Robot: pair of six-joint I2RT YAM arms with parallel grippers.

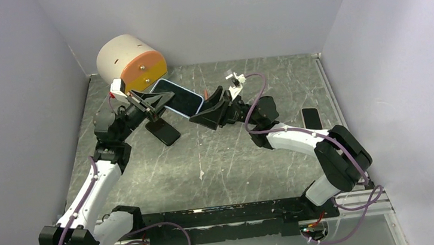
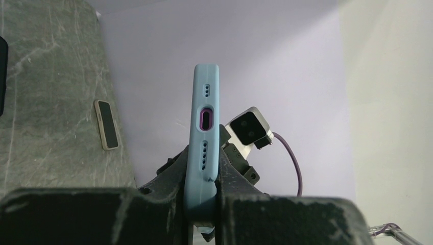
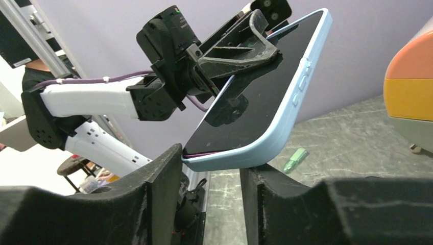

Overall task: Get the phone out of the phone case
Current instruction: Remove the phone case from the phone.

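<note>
The left gripper (image 1: 154,104) pinches the light-blue phone case (image 1: 180,96) at its port edge, well above the table (image 1: 236,162). The right gripper (image 3: 210,168) gapes astride the far corner (contact unclear).

White shells run between bulky black joints on the left arm (image 1: 91,185) and the right arm (image 1: 291,138). A purple cable (image 3: 87,80), held by a white tie, follows each. The jaws are matt black, scuffed grey. A small white two-lens camera (image 2: 248,127) sits on the wrist.
</note>
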